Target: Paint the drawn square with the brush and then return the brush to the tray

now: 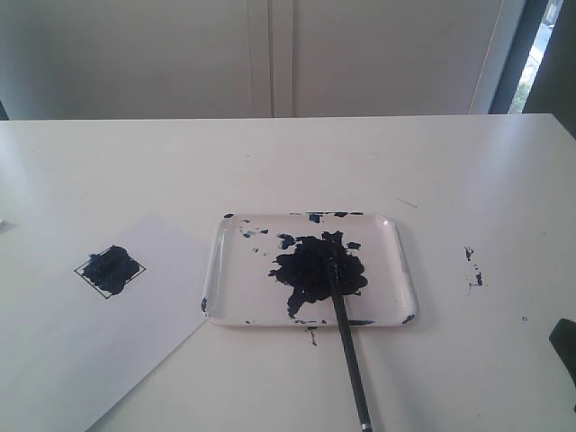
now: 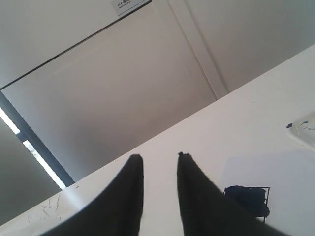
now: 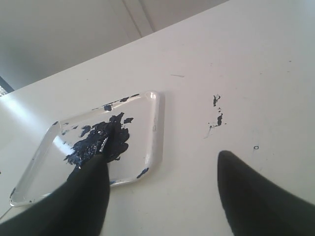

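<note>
1. Brush (image 1: pixel 346 342) is laid with its dark tip in the paint blob (image 1: pixel 301 274) in the middle of the tray (image 1: pixel 407 270). Its long handle is leaned over the near rim and sticks out above the table (image 1: pixel 468 180). It is not held by anything.
2. To the left of the tray, the drawn square (image 1: pixel 110 272) is seen on the white paper (image 1: pixel 90 360). Most of its inside is covered with dark paint.
3. The paper is placed just beside the tray.
4. The jaws of the right gripper (image 3: pixel 161 155) are spread wide apart, and nothing is held between them. The gripper is held near the tray, on its right side.
5. The jaws of the left gripper (image 2: pixel 158 157) are set a little apart, and nothing is gripped.
6. A few paint specks (image 1: pixel 472 265) are seen on the table, right of the tray.
7. A dark shape (image 1: pixel 565 346) is cut off at the right edge of the exterior view. It may be part of the right gripper, but too little is shown.
</note>
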You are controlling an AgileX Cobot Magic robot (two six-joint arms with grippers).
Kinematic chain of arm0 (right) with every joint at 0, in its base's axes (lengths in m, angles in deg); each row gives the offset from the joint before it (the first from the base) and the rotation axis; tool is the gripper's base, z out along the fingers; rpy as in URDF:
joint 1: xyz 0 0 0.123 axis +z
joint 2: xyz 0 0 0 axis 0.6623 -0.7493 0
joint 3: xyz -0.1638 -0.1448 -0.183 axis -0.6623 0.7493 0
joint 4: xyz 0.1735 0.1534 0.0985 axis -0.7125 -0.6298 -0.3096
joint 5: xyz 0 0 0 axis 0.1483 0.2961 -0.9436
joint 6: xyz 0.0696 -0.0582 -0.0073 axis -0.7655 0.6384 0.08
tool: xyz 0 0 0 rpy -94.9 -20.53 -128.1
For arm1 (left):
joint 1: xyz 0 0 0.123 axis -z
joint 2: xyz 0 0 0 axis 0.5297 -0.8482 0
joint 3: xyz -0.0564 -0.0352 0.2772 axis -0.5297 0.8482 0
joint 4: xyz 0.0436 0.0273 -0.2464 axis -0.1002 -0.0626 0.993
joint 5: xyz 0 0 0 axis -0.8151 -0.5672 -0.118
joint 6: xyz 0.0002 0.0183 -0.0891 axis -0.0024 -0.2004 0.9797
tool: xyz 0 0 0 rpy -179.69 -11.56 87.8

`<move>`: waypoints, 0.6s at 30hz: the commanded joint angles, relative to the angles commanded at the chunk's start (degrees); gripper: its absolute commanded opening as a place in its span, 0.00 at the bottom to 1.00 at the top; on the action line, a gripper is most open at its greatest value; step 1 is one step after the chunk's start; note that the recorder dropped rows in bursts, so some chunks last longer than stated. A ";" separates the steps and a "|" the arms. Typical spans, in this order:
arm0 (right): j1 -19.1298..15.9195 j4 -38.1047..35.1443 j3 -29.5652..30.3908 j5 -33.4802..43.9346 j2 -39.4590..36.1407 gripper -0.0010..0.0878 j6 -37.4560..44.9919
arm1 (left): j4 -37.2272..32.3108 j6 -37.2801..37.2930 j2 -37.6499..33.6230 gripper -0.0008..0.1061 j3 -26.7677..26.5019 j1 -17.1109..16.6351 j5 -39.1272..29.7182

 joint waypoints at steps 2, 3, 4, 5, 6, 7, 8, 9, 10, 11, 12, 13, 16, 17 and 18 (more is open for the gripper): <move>0.00 0.00 0.00 0.00 0.00 0.69 0.00 | 0.00 0.16 0.00 0.30 0.00 0.00 -0.50; 0.00 0.00 0.00 0.00 0.00 0.69 0.00 | 0.00 0.78 0.00 0.30 0.00 0.00 -0.66; 0.00 0.00 0.00 0.00 0.00 0.69 0.00 | 0.71 3.05 0.00 0.30 0.00 0.00 -0.66; 0.00 0.00 0.00 0.00 0.00 0.69 0.00 | 1.82 6.63 0.00 0.30 0.00 0.00 -0.66; 0.00 0.00 0.00 0.00 0.00 0.69 0.00 | 2.73 10.07 0.00 0.30 0.00 0.00 -0.79; 0.00 0.00 0.00 0.00 0.00 0.69 0.00 | 2.61 14.73 0.00 0.30 0.00 0.00 -1.21; 0.00 0.00 0.00 0.00 0.00 0.69 0.00 | 2.60 18.31 0.00 0.30 0.00 0.00 -1.21; 0.00 0.00 0.00 0.00 0.00 0.69 0.00 | 2.60 20.00 0.00 0.30 0.00 0.00 -1.21; 0.00 0.00 0.00 0.00 0.00 0.69 0.00 | 2.13 21.13 0.00 0.30 0.00 0.00 -1.21; 0.00 0.00 0.00 0.00 0.00 0.69 0.00 | 0.81 21.26 0.00 0.30 0.00 0.00 -1.04; 0.00 0.00 0.00 0.00 0.00 0.69 0.00 | -0.84 21.26 0.00 0.30 0.00 0.00 -1.04; 0.00 0.00 0.00 0.00 0.00 0.69 0.00 | -2.28 21.26 0.00 0.30 0.00 0.00 -1.04; 0.00 0.00 0.00 0.00 0.00 0.69 0.00 | -7.92 21.26 0.00 0.30 0.00 0.00 -1.22; 0.00 0.00 0.00 0.00 0.00 0.69 0.00 | -8.62 21.26 0.00 0.30 0.00 0.00 -1.32; 0.00 0.00 0.00 0.00 0.00 0.69 0.00 | -8.69 21.26 0.00 0.30 0.00 0.00 -1.32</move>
